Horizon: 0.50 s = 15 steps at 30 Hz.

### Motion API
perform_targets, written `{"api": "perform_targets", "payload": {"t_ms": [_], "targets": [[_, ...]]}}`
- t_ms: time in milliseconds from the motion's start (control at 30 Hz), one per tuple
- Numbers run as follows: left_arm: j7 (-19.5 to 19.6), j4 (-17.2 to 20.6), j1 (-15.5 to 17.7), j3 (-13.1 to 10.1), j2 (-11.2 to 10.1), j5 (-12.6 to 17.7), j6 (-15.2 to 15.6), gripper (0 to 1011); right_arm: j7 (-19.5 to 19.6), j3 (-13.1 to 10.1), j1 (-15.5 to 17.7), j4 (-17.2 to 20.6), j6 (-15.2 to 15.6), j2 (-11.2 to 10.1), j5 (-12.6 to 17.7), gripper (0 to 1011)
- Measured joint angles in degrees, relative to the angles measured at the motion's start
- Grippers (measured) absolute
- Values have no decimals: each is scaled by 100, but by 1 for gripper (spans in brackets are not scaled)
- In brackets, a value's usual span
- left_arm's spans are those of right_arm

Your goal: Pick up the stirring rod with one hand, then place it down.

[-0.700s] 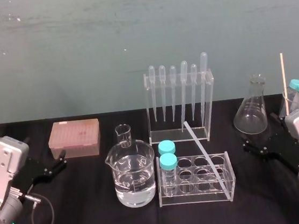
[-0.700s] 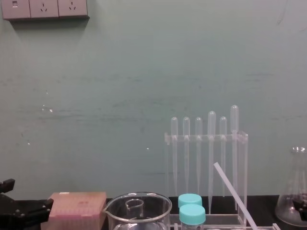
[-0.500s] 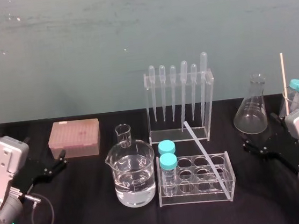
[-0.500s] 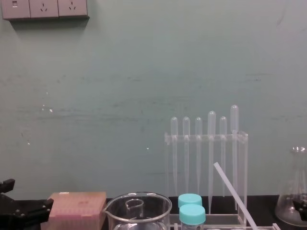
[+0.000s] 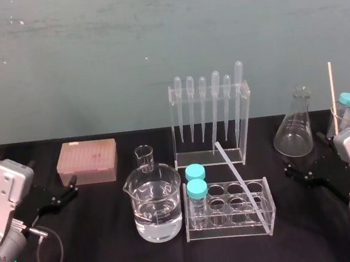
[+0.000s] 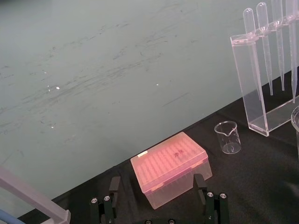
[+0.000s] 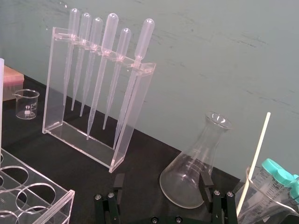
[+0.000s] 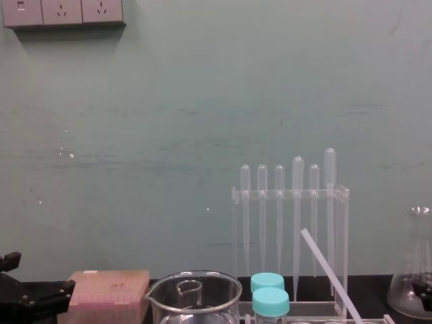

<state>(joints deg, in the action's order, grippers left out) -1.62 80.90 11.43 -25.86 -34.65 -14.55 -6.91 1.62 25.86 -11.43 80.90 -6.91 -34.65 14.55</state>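
On a black lab table, the long, thin, translucent white stirring rod leans untouched in a clear acrylic test-tube rack, its lower end down in the rack and its upper end tilted back toward a clear stand of bulb-topped pipettes. The rod lies between the two arms, well apart from both and nearer the black two-fingered right gripper, which sits low at the table's right with its fingers spread apart and empty, a clear glass conical flask just ahead of it. The black left gripper rests at the table's left, fingers likewise apart and holding nothing, a pink lidded plastic box just beyond its tips. A glass beaker of clear water stands between the left gripper and the rod.
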Motion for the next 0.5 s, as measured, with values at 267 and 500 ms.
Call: {"api": "perform_targets", "payload": {"t_ms": [267, 500], "targets": [[0, 0, 0, 0, 0, 0, 0, 1000, 0, 0, 0, 0, 0, 0, 0, 1003], [0, 0, 0, 0, 0, 0, 0, 1000, 0, 0, 0, 0, 0, 0, 0, 1003]]}}
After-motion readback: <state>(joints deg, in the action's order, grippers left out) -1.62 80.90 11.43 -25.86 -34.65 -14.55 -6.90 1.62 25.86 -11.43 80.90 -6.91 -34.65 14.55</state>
